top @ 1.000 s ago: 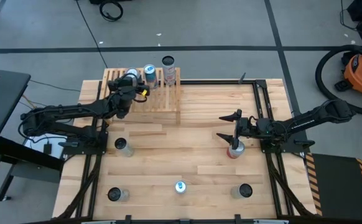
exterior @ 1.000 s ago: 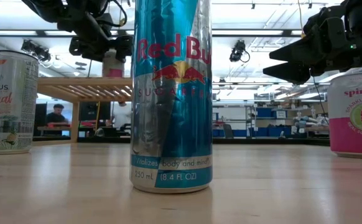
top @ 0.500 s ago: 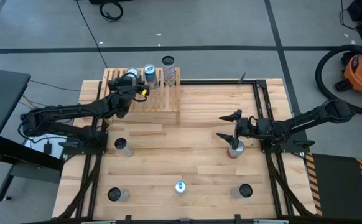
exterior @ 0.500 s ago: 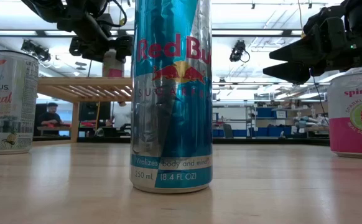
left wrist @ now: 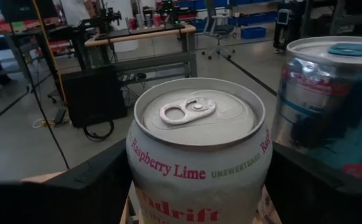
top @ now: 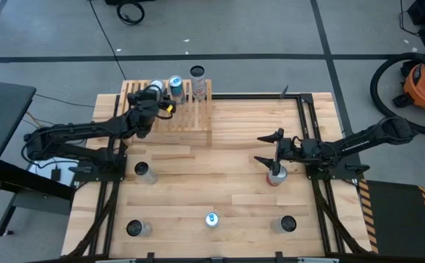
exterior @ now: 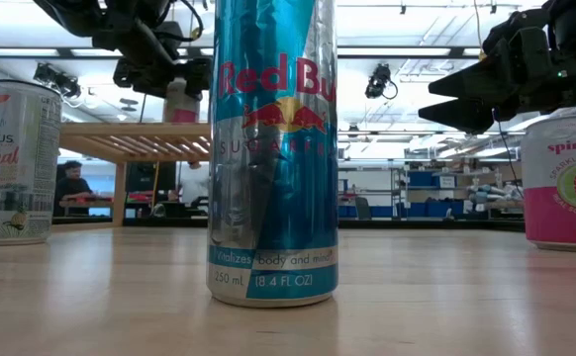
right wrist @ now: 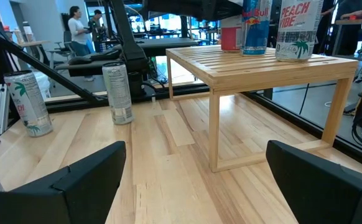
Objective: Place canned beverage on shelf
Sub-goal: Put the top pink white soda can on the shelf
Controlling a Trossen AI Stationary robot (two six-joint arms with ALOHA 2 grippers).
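Counting from the bottom of the high view: five cans not yet shelved on the tabletop [top: 227, 146]. Blue can [top: 211, 218] at bottom centre, lower-left can [top: 136, 228] and lower-right can [top: 288, 223] in the corners, left can [top: 145, 172] higher up, red can [top: 274, 177] right of centre. Hovering over that red can, right gripper [top: 258, 149], spread wide and holding nothing.

Farther back, at upper left of the tabletop, shelf [top: 187, 117] carrying three cans in a row along its far edge. Leftmost, lime can [left wrist: 199, 149], clasped on both sides by left gripper [top: 154, 93], apparently resting upright on the slats but not let go. Just beside it, Red Bull can [left wrist: 330, 106]; at the right end, Peach Vibe can [right wrist: 299, 28].

Judged roughly a third done: two cans delivered, a third awaiting release, five to go.

Lime can's tab flat and mouth sealed, so contents unseen. Same for the other cans, tops too small to read. Shelf otherwise bare across its nearer slats, with room for more.
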